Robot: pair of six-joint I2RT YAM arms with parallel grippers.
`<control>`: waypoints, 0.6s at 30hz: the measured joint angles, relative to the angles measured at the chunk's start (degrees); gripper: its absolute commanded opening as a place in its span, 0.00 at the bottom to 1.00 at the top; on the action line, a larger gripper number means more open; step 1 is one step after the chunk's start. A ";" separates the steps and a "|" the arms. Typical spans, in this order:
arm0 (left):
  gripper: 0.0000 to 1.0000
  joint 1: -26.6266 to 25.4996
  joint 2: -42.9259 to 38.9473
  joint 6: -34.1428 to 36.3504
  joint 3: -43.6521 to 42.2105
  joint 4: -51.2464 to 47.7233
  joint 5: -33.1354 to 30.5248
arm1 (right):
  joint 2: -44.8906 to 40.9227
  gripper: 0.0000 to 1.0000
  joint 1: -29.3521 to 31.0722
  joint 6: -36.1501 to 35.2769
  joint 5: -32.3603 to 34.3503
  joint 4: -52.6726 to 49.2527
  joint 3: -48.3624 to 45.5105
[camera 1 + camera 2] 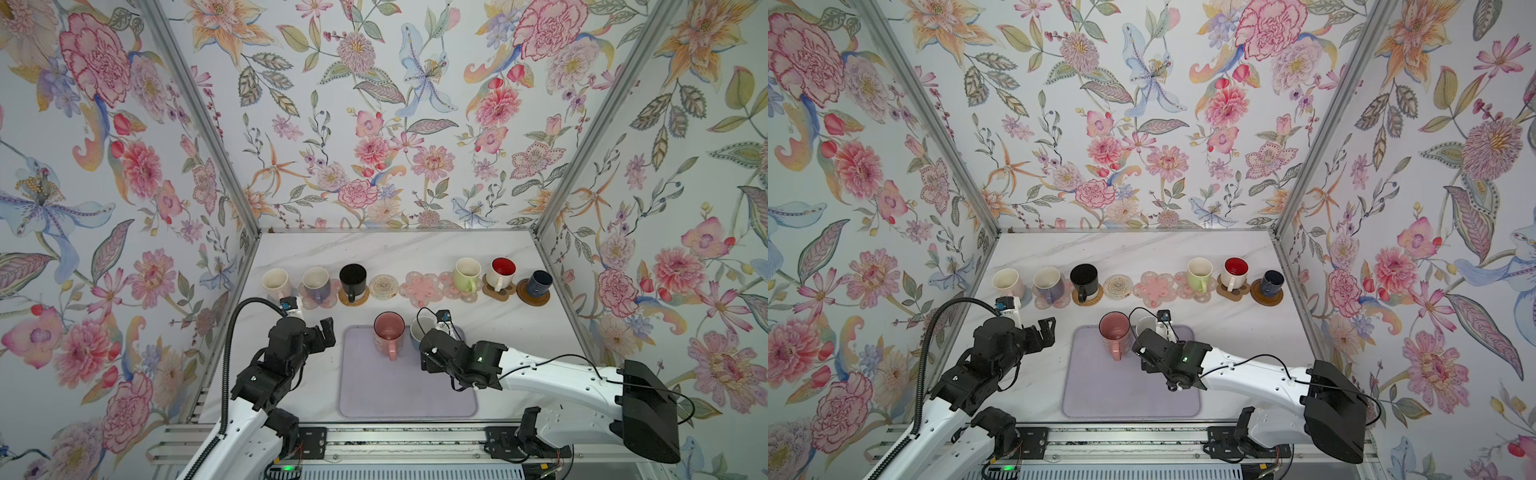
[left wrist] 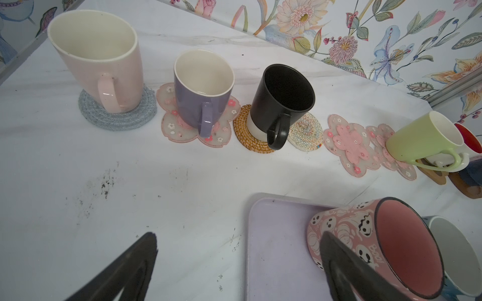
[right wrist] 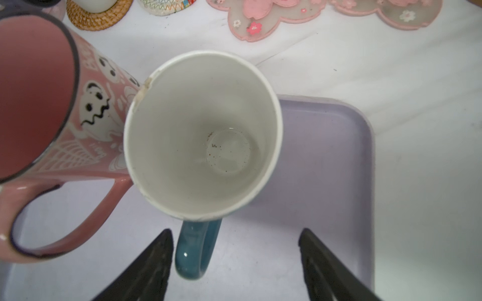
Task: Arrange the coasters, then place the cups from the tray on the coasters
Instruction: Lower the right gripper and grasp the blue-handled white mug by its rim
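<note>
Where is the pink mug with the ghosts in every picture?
Top view: the pink mug stands at the far edge of the tray, left of the blue mug.
Top view: same spot, at the tray's far edge.
Left wrist: on a corner of the tray, in front of the blue mug.
Right wrist: right beside the blue mug.
Shared landmark: the tray, seen in all four.

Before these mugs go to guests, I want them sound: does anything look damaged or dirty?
The blue mug on the tray has a chipped rim on the side nearest the pink mug, and dark specks in its bottom. Dark smudges mark the table.
</note>
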 measured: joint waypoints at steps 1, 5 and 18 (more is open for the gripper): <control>0.99 0.00 0.00 -0.15 0.00 0.00 0.00 | 0.00 0.67 0.00 -0.04 0.17 0.02 0.00; 0.99 0.00 0.00 -0.37 0.00 0.00 0.00 | 0.00 0.66 0.00 -0.17 0.15 0.31 0.00; 0.99 0.00 0.00 -0.74 0.00 0.00 0.00 | 4.00 0.45 0.37 -0.39 -0.50 3.17 0.00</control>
